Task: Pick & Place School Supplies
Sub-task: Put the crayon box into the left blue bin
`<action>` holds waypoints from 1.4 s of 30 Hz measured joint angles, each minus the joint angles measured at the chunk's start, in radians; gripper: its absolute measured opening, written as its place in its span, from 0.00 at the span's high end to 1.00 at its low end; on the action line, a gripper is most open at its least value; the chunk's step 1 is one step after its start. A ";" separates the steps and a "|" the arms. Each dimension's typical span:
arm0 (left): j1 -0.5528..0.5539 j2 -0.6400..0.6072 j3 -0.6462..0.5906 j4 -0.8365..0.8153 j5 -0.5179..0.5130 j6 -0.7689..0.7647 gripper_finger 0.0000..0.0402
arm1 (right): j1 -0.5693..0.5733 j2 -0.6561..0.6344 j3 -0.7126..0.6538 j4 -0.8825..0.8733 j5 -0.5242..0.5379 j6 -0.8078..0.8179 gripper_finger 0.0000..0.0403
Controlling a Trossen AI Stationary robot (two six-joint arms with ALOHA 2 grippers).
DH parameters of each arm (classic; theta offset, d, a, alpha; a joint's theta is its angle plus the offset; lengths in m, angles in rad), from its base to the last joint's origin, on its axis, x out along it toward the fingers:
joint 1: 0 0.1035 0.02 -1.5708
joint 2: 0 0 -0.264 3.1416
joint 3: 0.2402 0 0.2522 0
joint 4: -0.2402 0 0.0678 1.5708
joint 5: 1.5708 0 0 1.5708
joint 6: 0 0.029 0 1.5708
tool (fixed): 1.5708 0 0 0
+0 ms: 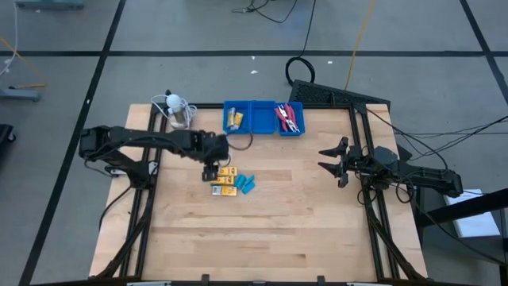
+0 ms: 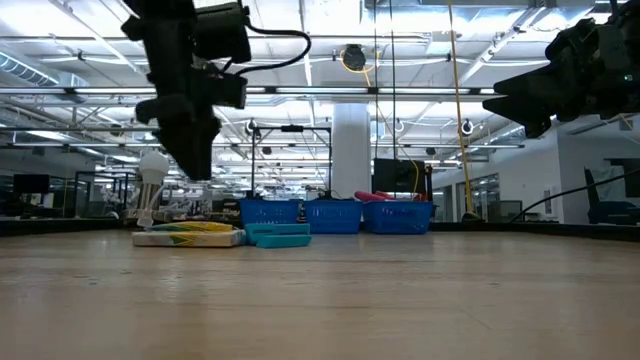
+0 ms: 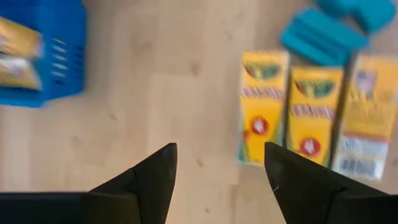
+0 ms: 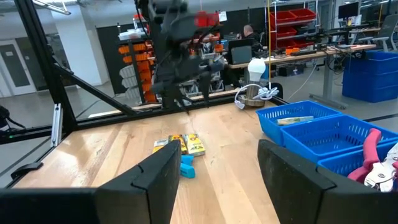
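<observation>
A: Fingers (image 3: pixel 149 186) of the left gripper (image 1: pixel 209 170) fill the near edge of its wrist view, spread apart, nothing between them. Released.

B: Where are the supplies?

A: Three crayon boxes (image 3: pixel 301 115) lie side by side flat on the table (image 1: pixel 270 230), mid-table, just beside the left gripper. Three blue pieces (image 1: pixel 245 184) touch or nearly touch them on the far side from the gripper. More items already sit in the tray (image 1: pixel 257 117): a yellow packet in one end bin, red-handled pliers (image 1: pixel 288 118) in the other.

B: Key relation for the grab?

A: Boxes sit off to one side of the jaw gap, not under it. In the wrist view the nearest box lines up with one finger rather than the gap. Long axes run roughly along the gripper's forward direction, so the jaws would close across the short width. My read: shift sideways over the nearest box, then descend.

B: Height?

A: Low view shows the left gripper hanging clearly above the boxes, no contact.

B: Right arm?

A: Right gripper (image 1: pixel 334 161) waits at the table's right edge, well apart from the boxes, fingers spread, holding nothing. Left is far nearer.

B: Risk?

A: Boxes touch each other; a finger may wedge onto the neighbour.
</observation>
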 joint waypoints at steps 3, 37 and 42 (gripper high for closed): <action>-0.033 0.000 -0.050 0.050 -0.001 -0.024 0.40 | 0.000 0.000 0.000 0.000 0.000 0.000 0.49; -0.047 0.015 -0.278 0.405 0.067 -0.064 0.40 | 0.000 0.000 0.000 0.000 0.000 0.000 0.49; -0.047 0.015 -0.278 0.407 0.003 -0.079 0.40 | 0.000 0.000 0.000 0.000 0.000 0.000 0.49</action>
